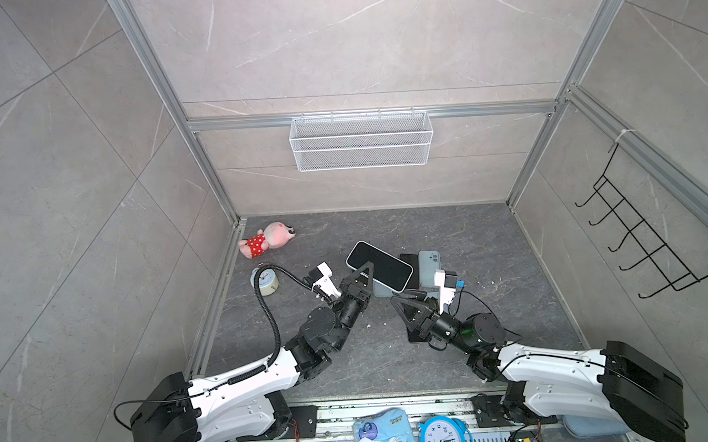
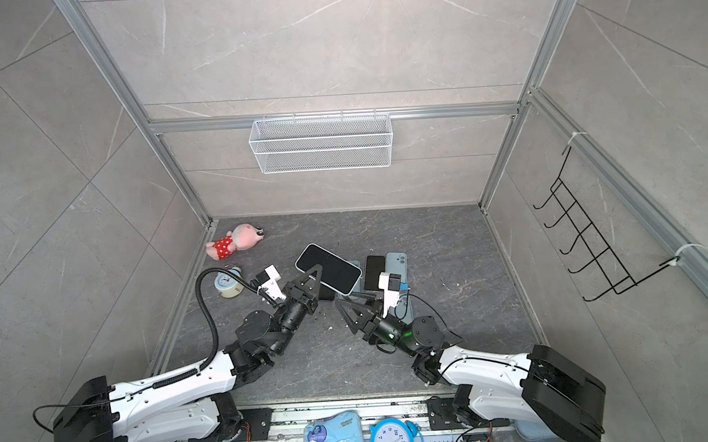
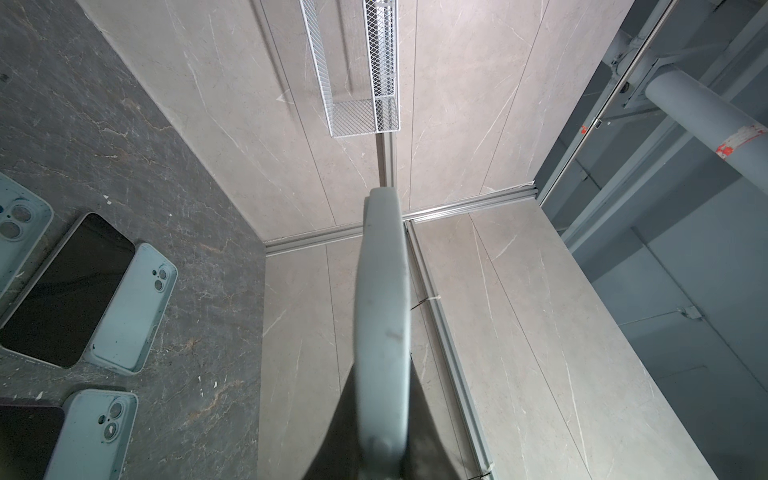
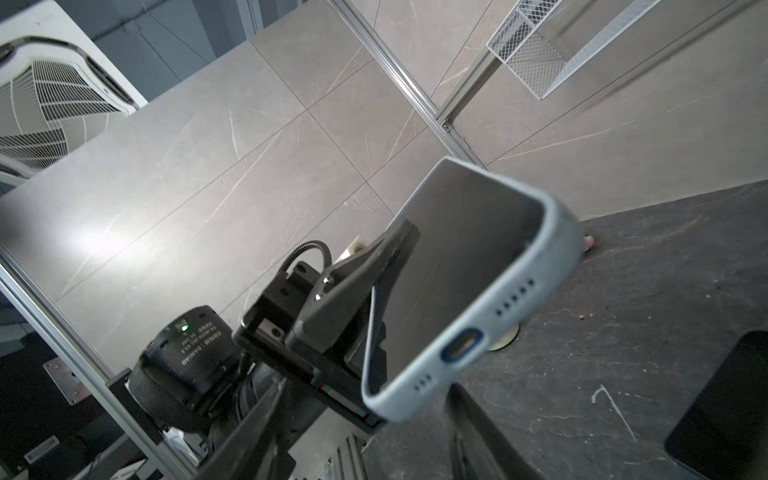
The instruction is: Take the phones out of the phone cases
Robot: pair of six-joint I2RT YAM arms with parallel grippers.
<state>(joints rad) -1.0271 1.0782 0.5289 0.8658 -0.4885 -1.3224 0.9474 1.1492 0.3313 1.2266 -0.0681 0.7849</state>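
**Where things lie**

Your cased phone (image 1: 379, 266) hangs above mid-floor, perhaps over a second case (image 1: 383, 290). Just right lie a bare phone (image 1: 414, 268) and an empty case (image 1: 429, 264), side by side. Back left: plush doll (image 1: 266, 239), alarm clock (image 1: 264, 280) before it.

My left gripper (image 1: 366, 271) is clamped on the phone (image 1: 384, 266), which is screen up with its pale case (image 1: 405, 283) rimming it. It sits over a spare phone (image 1: 413, 264) and a spare case (image 1: 428, 264) on the table (image 1: 491, 244). My right gripper (image 1: 406, 300) sits just beside the phone's near end, jaws apart. A doll (image 1: 266, 240) and a clock (image 1: 264, 281) lie to the left.
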